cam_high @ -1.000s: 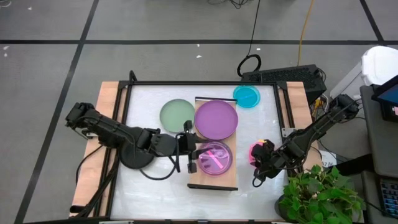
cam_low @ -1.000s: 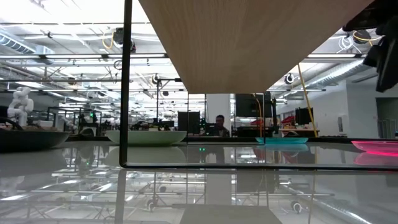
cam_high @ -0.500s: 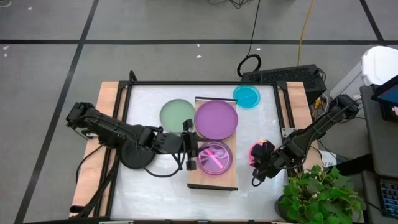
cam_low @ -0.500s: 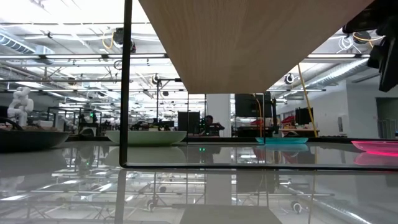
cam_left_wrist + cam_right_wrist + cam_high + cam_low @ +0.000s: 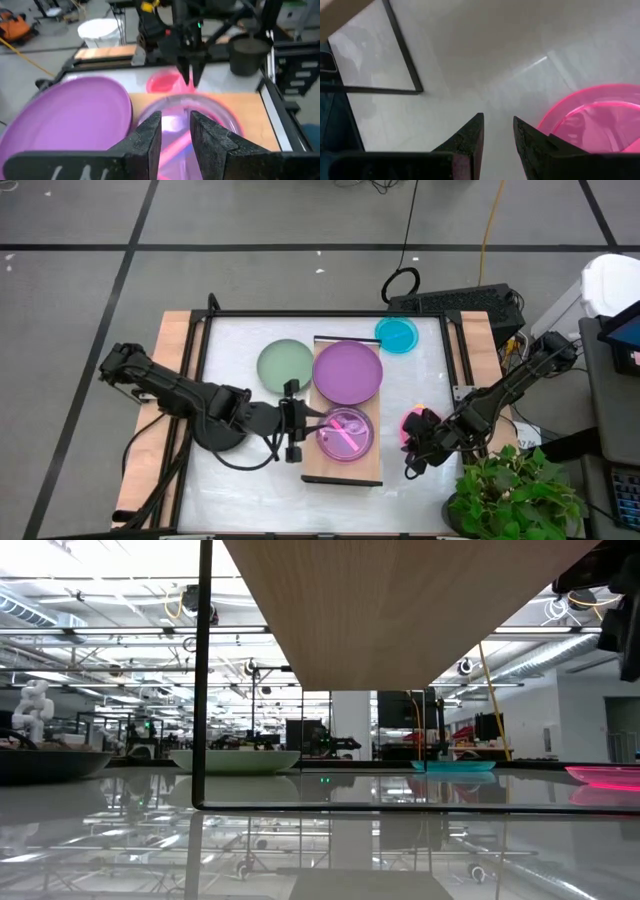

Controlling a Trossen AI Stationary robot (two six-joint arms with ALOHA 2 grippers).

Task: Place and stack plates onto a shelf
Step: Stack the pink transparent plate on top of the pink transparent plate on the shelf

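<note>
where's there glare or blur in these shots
Low view: the glossy white tabletop mirrors the ceiling lights and the shelf frame. Left wrist view: the small purple plate and the right gripper beyond it are soft. Right wrist view: a bright streak of glare lies beside the pink plate.

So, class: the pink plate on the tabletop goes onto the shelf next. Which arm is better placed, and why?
Probably the right. The right gripper hangs by the pink plate, while the left gripper sits across the shelf.
</note>
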